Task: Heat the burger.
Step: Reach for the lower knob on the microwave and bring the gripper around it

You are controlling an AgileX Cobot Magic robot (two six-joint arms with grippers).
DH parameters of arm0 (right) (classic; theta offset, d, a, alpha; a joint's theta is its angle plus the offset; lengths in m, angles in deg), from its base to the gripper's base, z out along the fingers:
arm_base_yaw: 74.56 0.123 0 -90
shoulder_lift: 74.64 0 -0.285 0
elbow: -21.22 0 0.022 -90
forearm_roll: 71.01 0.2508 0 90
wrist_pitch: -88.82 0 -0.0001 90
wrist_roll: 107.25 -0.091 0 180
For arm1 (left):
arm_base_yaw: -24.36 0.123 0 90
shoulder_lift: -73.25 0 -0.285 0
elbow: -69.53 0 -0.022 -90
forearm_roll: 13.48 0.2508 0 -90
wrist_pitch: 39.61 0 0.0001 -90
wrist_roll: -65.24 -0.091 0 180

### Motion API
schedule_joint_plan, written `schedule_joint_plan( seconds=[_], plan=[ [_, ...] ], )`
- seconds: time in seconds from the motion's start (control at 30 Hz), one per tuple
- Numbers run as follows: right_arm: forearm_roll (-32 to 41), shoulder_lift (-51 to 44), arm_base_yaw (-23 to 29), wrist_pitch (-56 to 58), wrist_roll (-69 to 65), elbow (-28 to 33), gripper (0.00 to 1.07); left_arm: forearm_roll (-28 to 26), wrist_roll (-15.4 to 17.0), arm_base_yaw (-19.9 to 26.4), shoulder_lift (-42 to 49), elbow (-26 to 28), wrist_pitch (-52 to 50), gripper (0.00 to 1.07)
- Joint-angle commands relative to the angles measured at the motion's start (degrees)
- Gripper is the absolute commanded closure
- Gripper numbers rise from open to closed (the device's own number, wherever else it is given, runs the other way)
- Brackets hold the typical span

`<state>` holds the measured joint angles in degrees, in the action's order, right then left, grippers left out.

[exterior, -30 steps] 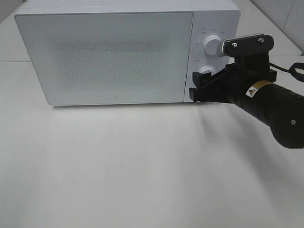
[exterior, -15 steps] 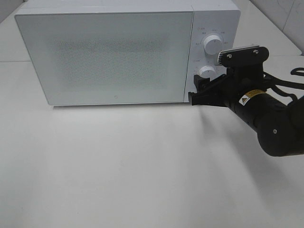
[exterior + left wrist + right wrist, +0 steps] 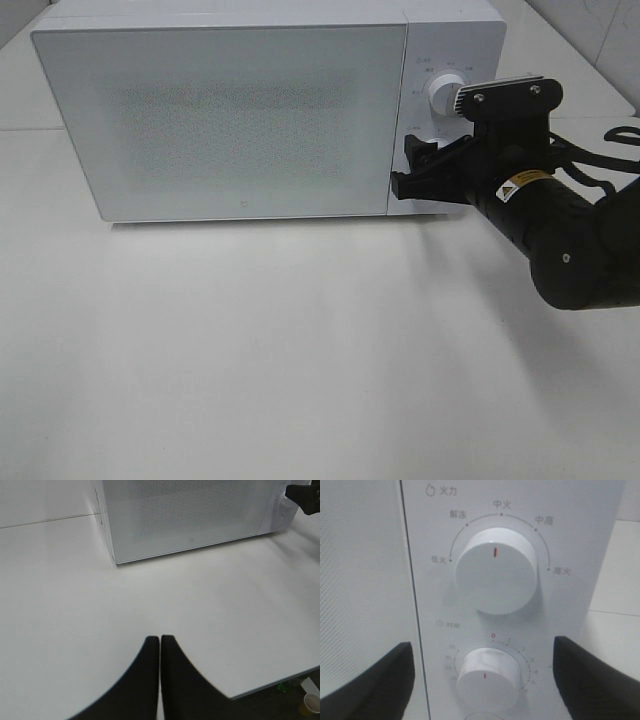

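Presently, timer-setting step: right gripper [image 3: 485, 674], jaws wide and empty, straddling the lower timer dial [image 3: 487, 680] of the microwave [image 3: 230, 120]; next, likely, clench and turn.

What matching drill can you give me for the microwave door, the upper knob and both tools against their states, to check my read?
Things:
1. microwave door
2. upper knob
3. left tool
4. right tool

States:
A. open, one finger on each side of the lower knob
B. fingers together, over bare tabletop
C. closed, flush with the control panel
D. red mark pointing straight up

Pairs: 1-C, 2-D, 3-B, 4-A
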<state>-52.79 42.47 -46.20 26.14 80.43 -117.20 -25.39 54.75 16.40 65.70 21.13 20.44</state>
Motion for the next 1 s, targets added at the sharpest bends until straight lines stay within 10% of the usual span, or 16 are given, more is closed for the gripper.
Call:
schedule_joint_plan(
  seconds=[0.03,1.0],
  plan=[
    [-0.06,0.29,0.11,-0.8,0.52,-0.63,0.37,-0.63,-0.17,0.0,1.15,-0.17,-0.57,1.07],
    [1.95,8.48,0.11,-5.61,0.11,-3.95,0.37,-0.63,-0.17,0.0,1.15,-0.17,-0.57,1.07]
  ],
)
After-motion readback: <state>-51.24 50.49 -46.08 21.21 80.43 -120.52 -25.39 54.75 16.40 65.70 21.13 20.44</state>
